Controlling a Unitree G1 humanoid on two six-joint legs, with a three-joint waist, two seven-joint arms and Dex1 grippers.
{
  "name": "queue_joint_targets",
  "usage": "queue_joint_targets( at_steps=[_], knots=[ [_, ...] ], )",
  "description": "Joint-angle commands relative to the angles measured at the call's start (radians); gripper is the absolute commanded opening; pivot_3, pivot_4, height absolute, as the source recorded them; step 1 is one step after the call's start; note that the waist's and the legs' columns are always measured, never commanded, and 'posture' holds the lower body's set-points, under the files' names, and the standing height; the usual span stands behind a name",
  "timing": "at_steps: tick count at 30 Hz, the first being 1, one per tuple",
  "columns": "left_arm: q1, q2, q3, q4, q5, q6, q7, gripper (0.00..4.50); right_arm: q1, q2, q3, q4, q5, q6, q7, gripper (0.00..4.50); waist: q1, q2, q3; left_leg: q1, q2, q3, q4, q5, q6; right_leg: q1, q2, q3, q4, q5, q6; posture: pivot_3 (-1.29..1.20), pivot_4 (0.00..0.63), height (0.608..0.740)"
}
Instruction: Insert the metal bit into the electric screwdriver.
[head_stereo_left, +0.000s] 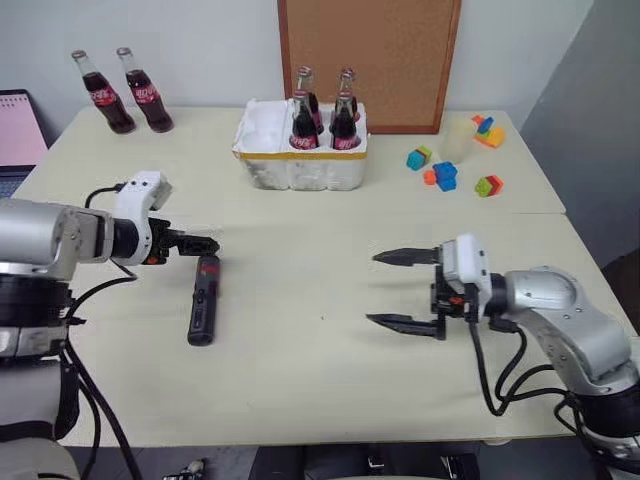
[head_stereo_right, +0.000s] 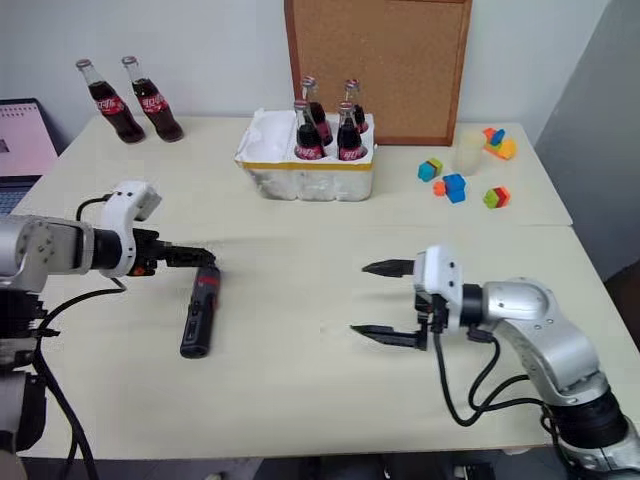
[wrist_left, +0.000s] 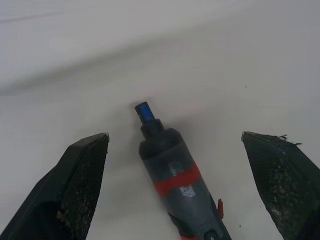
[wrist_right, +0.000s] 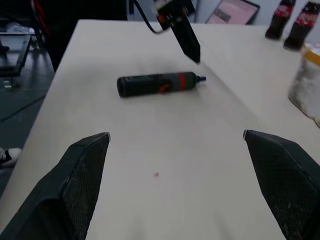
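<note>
The left claw (head_stereo_left: 200, 243), spread wide, hovers over the screwdriver (head_stereo_left: 204, 299) lying on the surface (head_stereo_left: 300, 380), likely about to close on it.

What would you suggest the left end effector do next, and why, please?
Probably lower the left end effector and close on the electric screwdriver: it is open, the tool's tip end lies between its fingers on the table, ungrasped.
</note>
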Motion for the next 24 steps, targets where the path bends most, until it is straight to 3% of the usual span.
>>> queue_joint_targets(
  at_steps=[1,9,21,24],
  knots=[
    [-0.066,-0.015,-0.047,0.074,0.044,0.019,0.003,4.45,-0.015,0.033,0.031,-0.064,-0.013,0.006,-0.045,4.5,0.001,0.0,0.0,-0.003,0.0,-0.001,0.001,0.0,0.0,-0.003,0.0,-0.001,0.0,0.0,0.0,0.0,0.15,0.74],
    [-0.175,-0.097,-0.138,0.224,0.121,0.003,0.003,4.45,0.009,0.076,0.086,-0.104,-0.033,0.013,-0.099,4.5,0.003,0.0,0.0,-0.009,0.0,-0.001,0.003,0.0,0.0,-0.007,-0.002,-0.001,0.002,0.003,-0.005,0.0,0.15,0.74],
    [-0.173,-0.144,-0.162,0.326,0.192,-0.034,0.001,4.45,0.026,0.064,0.094,-0.118,-0.041,0.004,-0.112,4.5,0.001,0.0,0.0,-0.008,0.0,-0.001,0.003,0.0,0.0,-0.007,-0.002,-0.001,0.004,0.003,-0.005,0.0,0.15,0.74],
    [-0.168,-0.158,-0.166,0.346,0.206,-0.047,-0.001,4.01,0.032,0.06,0.092,-0.124,-0.04,0.002,-0.113,4.5,0.001,0.0,0.0,-0.006,-0.001,-0.001,0.004,0.0,0.0,-0.007,-0.002,-0.001,0.007,0.003,-0.004,0.0,0.15,0.74]
  ],
)
